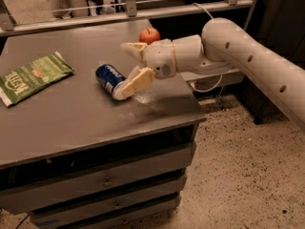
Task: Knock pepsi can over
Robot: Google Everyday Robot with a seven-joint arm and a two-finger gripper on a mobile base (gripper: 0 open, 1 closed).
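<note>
The pepsi can (107, 78) is dark blue with white lettering and lies tilted over on its side on the grey table (71, 113), its silver end toward the near right. My gripper (128, 66) is open right beside it. The lower finger (135, 82) touches the can's silver end. The upper finger (134, 48) is above and behind the can. The white arm reaches in from the right.
A red apple (149, 35) sits at the table's back, just behind the gripper. A green chip bag (31, 76) lies at the left. The table's right edge is close under the wrist. Drawers are below the tabletop, and a speckled floor lies to the right.
</note>
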